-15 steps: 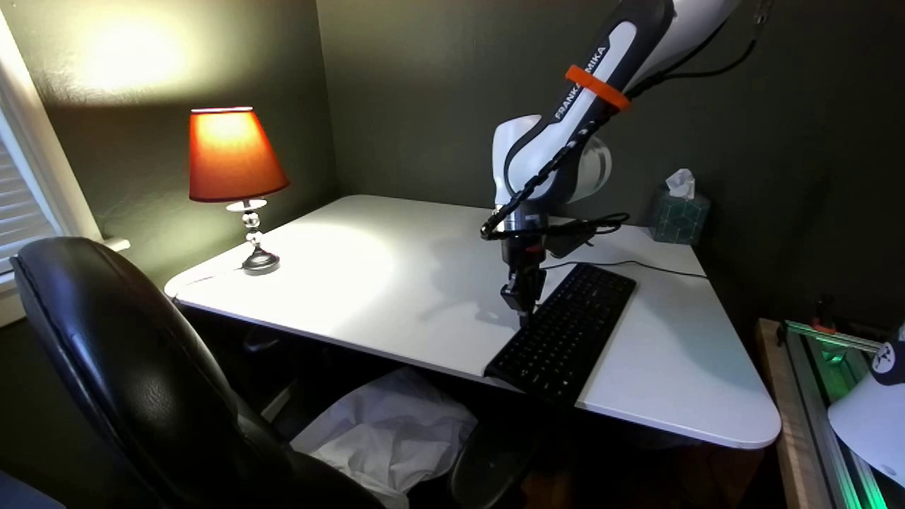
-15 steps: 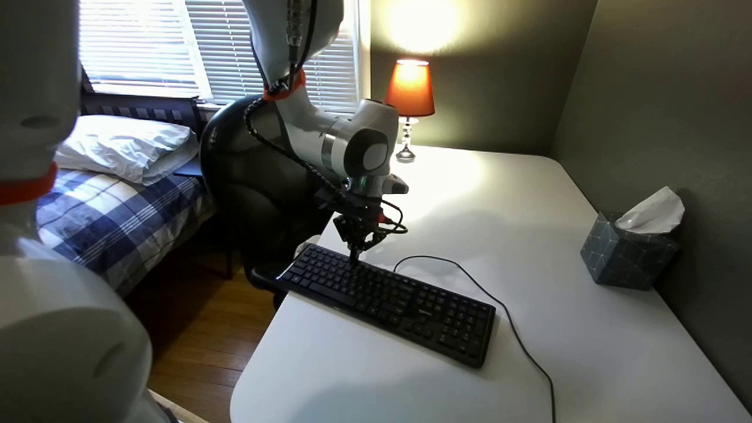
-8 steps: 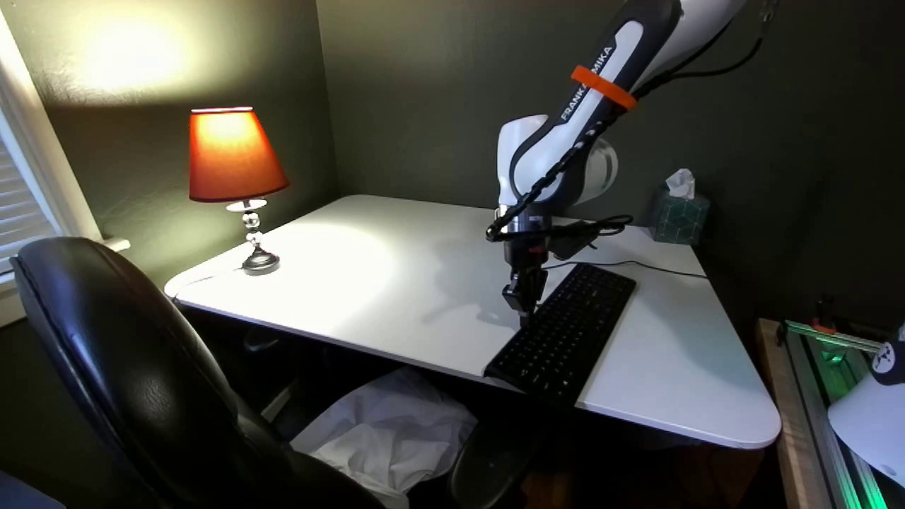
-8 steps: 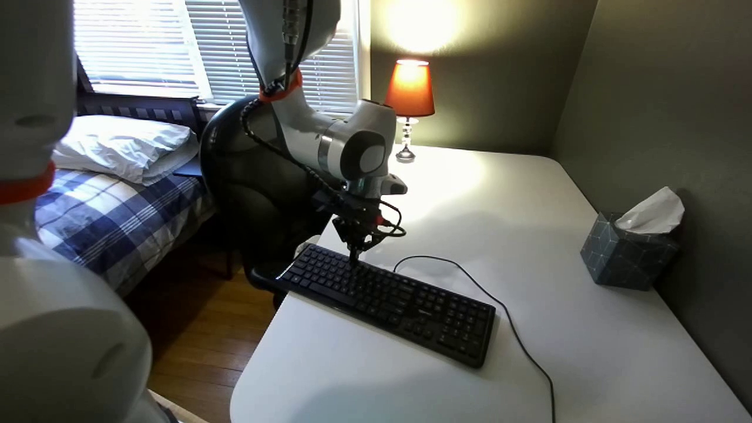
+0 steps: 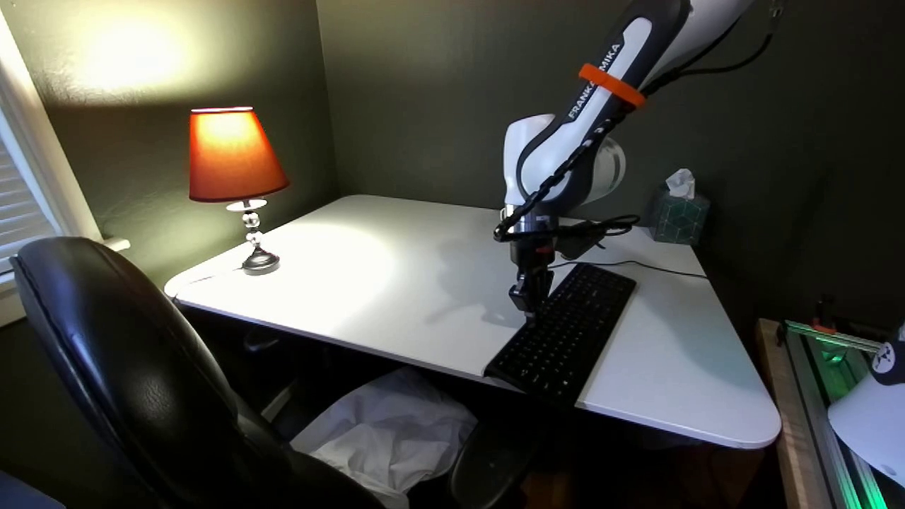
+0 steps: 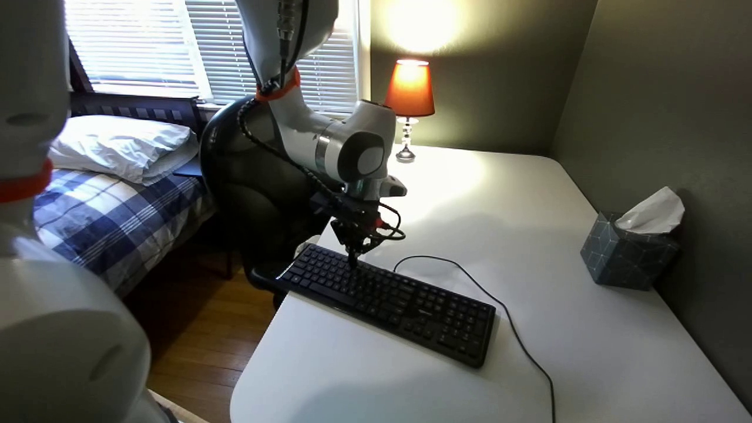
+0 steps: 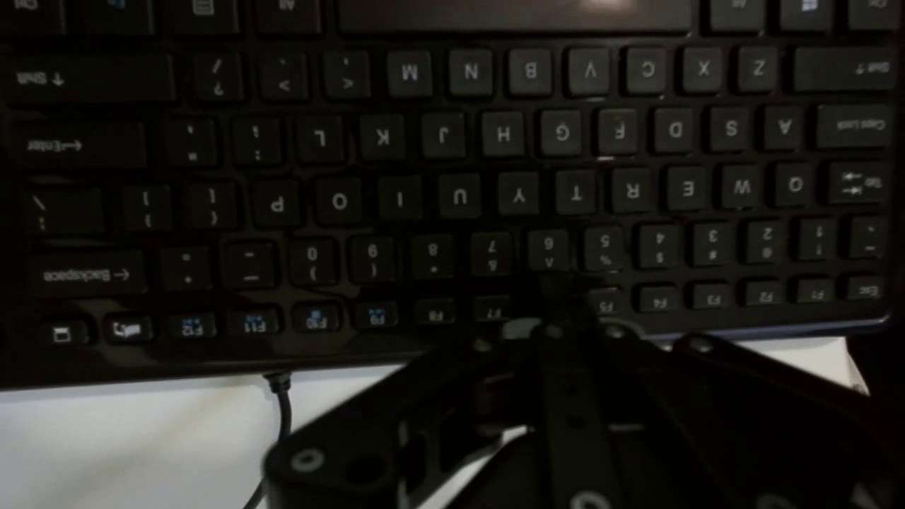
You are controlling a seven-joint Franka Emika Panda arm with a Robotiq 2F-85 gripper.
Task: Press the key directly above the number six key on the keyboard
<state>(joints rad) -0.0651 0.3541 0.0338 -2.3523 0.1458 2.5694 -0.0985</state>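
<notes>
Fingers drawn together, a Robotiq gripper (image 7: 561, 286) juts from the bottom of the wrist view, its tips at the function-key row (image 7: 435, 311) just below the 6 key (image 7: 548, 247) of a black computer keyboard (image 7: 452, 166); contact cannot be told. In an exterior view the keyboard lies at lower centre on a white bench (image 6: 511, 194), a tissue box (image 6: 624, 255) at right, a lit table lamp (image 6: 410, 91) beyond, upper centre.

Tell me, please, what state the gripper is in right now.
Gripper: closed, holding nothing that shows, pointing down at the keyboard; contact cannot be told.
</notes>
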